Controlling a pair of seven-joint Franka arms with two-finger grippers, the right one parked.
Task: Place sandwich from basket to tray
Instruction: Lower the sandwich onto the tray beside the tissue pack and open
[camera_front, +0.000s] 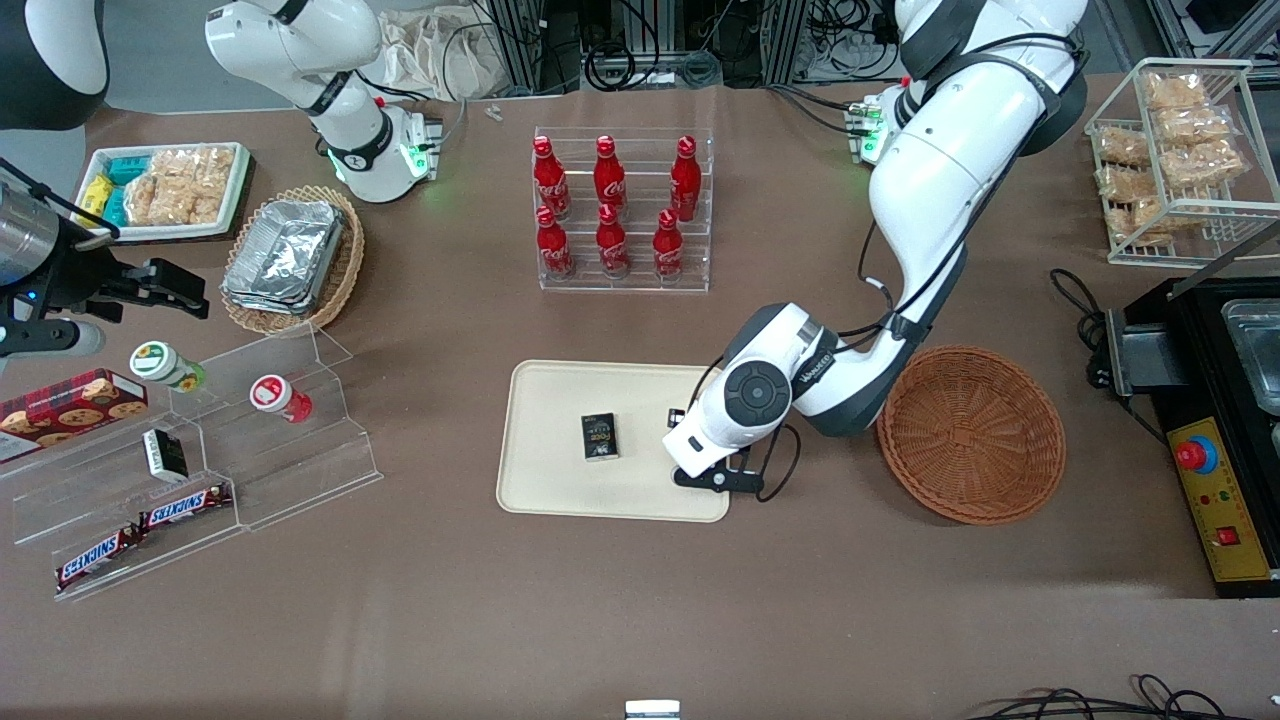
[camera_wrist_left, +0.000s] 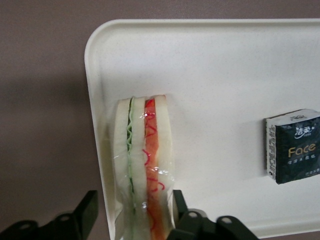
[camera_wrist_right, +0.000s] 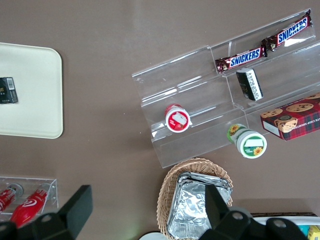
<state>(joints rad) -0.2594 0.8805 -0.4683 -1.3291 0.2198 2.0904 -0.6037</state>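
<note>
We hold our hand (camera_wrist_left: 132, 220) low over the tray (camera_wrist_left: 220, 65), at its edge nearest the empty basket (camera_front: 970, 432). The sandwich (camera_wrist_left: 142, 165) stands on the tray on its edge, and the 2 fingers (camera_wrist_left: 87, 210) are apart around it, probably to let it go.

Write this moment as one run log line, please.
stage: placing | gripper: open, astride sandwich, over tray | sandwich: on tray near its edge | basket: empty | tissue pack: on tray
</note>
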